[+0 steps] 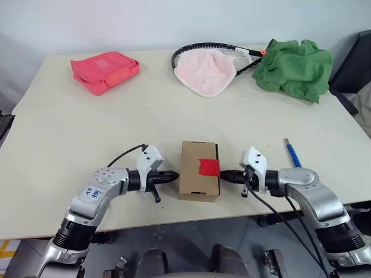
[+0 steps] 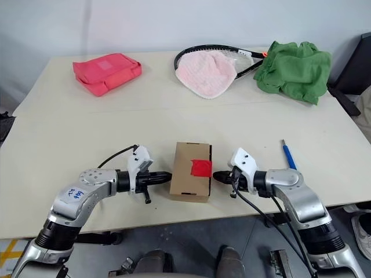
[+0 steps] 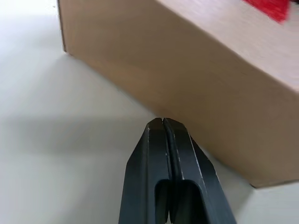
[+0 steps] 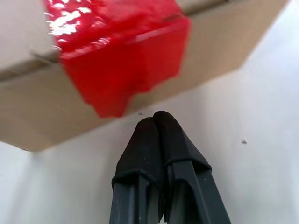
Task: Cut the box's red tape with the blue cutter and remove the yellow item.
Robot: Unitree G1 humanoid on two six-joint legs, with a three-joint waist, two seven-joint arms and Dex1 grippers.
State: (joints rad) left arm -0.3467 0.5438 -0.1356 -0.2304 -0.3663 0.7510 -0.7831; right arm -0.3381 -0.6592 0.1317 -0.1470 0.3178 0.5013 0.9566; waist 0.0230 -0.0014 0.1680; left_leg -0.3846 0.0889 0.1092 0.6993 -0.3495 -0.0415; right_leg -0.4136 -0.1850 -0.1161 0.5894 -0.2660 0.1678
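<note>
Box [image 1: 197, 171] between both grippers, tape [image 1: 208, 167] on its right edge. Left gripper [image 1: 174, 175] closed, empty, at left wall; right gripper [image 1: 224, 174] closed, empty, by tape. Cutter [image 1: 293, 154] on table [image 1: 69, 145], right.

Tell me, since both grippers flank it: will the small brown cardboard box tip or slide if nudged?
The small brown cardboard box lies low and flat on the table, so it probably slides rather than tips. Its plain cardboard suggests it is light and may dent under pressure.

closed left pincer [image 3: 162, 122] at box [image 3: 187, 70] side, red tape [image 3: 268, 8]
</note>
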